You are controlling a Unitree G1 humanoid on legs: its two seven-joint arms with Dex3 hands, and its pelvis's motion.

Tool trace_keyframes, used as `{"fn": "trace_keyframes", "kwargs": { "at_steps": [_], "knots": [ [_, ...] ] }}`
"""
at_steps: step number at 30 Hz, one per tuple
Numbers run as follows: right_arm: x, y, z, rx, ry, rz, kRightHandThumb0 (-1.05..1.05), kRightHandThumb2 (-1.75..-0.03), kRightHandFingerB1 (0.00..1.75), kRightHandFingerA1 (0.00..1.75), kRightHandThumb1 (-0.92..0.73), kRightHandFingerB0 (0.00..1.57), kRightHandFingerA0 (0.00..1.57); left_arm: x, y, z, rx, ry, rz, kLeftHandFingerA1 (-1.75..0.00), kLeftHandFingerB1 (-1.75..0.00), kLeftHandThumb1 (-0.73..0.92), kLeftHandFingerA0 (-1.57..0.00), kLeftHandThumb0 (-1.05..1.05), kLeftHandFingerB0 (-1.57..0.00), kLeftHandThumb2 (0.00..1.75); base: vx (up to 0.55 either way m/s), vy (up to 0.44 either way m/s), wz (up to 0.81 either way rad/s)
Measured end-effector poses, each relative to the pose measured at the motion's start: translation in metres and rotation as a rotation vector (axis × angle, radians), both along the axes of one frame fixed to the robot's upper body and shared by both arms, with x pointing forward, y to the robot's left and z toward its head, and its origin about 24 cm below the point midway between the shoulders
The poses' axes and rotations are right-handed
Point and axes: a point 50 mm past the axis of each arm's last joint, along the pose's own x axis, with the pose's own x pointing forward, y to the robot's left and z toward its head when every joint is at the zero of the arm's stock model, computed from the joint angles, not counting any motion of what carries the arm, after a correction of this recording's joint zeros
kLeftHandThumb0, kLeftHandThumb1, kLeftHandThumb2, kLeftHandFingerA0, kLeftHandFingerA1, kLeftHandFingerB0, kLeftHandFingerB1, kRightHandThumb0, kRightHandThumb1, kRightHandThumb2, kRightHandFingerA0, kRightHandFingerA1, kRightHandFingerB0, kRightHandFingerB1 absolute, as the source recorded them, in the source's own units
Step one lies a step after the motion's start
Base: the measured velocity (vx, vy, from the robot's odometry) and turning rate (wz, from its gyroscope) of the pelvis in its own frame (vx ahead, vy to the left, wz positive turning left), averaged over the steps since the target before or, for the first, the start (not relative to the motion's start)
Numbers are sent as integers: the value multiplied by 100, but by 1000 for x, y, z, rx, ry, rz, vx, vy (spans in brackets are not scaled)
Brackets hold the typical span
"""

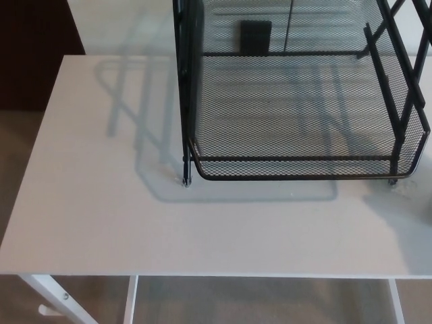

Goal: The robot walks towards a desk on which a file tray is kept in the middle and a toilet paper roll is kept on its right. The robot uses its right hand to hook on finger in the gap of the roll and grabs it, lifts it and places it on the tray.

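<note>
Where the white tabletop (pixel 101 202) fills most of the frame, a black wire-mesh file tray (pixel 297 169) stands in the upper right, its front rim facing the lower edge and its feet touching the surface. Its shadow falls to the left and just below it. Through the mesh at the top a small dark rectangle (pixel 256 36) shows. White table legs (pixel 50 293) appear along the bottom edge. Neither hand is in view, so their state cannot be told; the toilet paper roll cannot be seen either.
</note>
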Motion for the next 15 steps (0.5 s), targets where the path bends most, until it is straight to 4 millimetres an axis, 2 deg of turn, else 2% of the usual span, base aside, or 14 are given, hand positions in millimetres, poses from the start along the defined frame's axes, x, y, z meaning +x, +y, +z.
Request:
{"fn": "trace_keyframes", "kwargs": {
  "at_steps": [1,2,9,10,11,12,13,14,15],
  "knots": [
    [-2,-3,-1,3,4,-13,-46,-71,38,45,-50,19,22,0,0,0,0,1,0,-81,-68,85,-48,-91,-20,69,0,0,0],
    [-4,-7,-2,7,10,-25,-42,-58,30,40,-59,20,26,-1,0,0,1,2,0,-84,-70,88,-46,-91,-18,67,0,0,0],
    [-17,-22,-6,11,30,-66,-46,-59,30,39,-59,20,27,0,1,1,6,2,-8,-82,-69,87,-47,-90,-20,68,0,0,0],
    [-19,-22,-7,11,38,-66,-45,-59,30,39,-59,20,26,1,1,2,9,-3,-13,-77,-67,67,-47,-88,-23,105,0,0,0],
    [-20,-22,-9,10,46,-64,-42,-58,29,39,-58,20,26,2,1,3,12,-7,-17,-81,-68,86,-49,-90,-21,69,0,0,0],
    [-21,-22,-10,10,54,-62,-47,-69,37,45,-52,19,21,3,1,3,13,-10,-19,-80,-67,86,-47,-90,-20,69,0,0,0],
    [-22,-21,-11,8,59,-56,-47,-69,37,45,-52,19,21,3,1,4,14,-10,-20,-80,-67,86,-47,-90,-20,69,0,0,0],
    [-22,-20,-12,7,63,-51,-46,-70,38,46,-51,18,21,3,1,4,14,-9,-20,-77,-66,67,-46,-88,-22,106,0,0,0],
    [-23,-19,-13,6,68,-46,-47,-71,38,46,-50,18,21,3,1,3,14,-9,-19,-82,-69,90,-47,-90,-20,67,0,0,0]
  ]
}}
